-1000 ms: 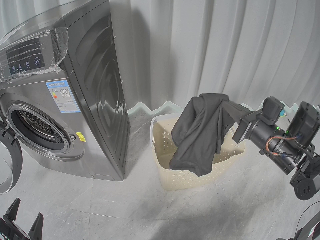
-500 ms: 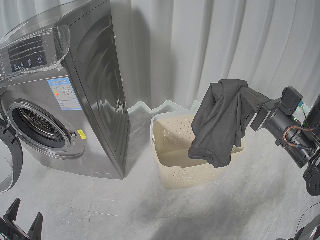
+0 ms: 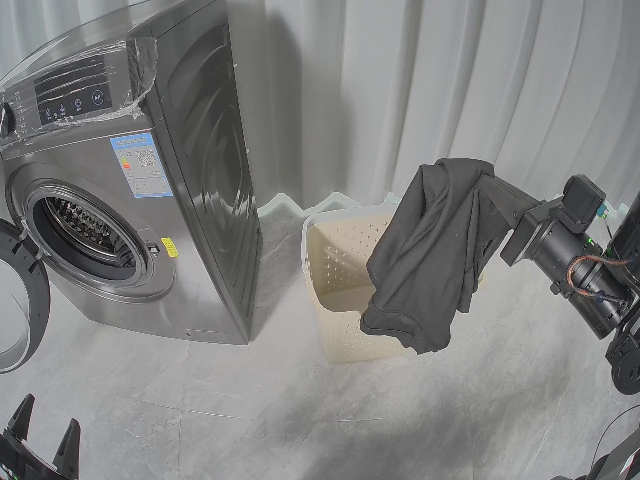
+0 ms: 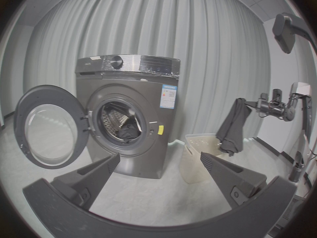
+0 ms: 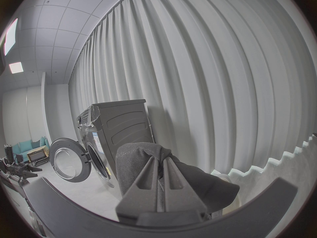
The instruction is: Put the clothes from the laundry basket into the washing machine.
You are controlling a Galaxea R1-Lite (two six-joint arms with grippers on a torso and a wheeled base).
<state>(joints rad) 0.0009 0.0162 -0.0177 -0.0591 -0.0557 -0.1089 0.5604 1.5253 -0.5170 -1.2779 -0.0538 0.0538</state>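
Raised from the basket, the garment hangs in the closed right gripper. The left gripper is spread and empty. Next, I think, it must be carried to the washer.

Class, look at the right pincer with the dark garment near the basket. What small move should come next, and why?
Probably carry the right pincer toward the robot's left, to the washing machine's open drum. It is shut on the dark garment, which hangs from it beside the laundry basket, and the door stands open.
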